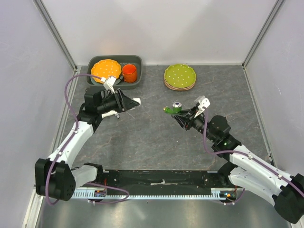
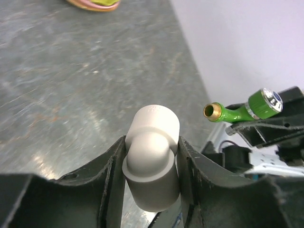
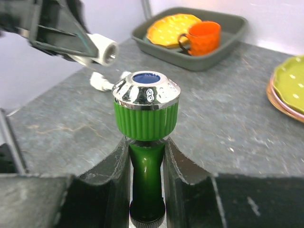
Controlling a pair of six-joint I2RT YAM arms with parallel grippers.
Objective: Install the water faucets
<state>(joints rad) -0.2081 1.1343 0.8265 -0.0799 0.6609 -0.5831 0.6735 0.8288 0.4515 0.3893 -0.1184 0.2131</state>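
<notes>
My right gripper (image 1: 184, 114) (image 3: 146, 147) is shut on the stem of a green faucet (image 1: 172, 110) (image 3: 146, 118). The faucet has a ribbed knob and a chrome cap, and I hold it above the table's middle. In the left wrist view the faucet (image 2: 243, 109) points its brass threaded end toward the left arm. My left gripper (image 1: 127, 102) (image 2: 152, 145) is shut on a white elbow-shaped plastic piece (image 1: 136, 101) (image 2: 151, 159) (image 3: 105, 49), held in the air with its open end facing the faucet, a gap between them. Another small white plastic piece (image 1: 110, 114) (image 3: 100, 81) lies on the table under the left gripper.
A dark tray (image 1: 137, 59) at the back left holds an orange plate (image 1: 106, 69) and an orange mug (image 1: 129, 72). A green plate on a pink one (image 1: 180, 76) sits at the back middle. White walls enclose the grey table.
</notes>
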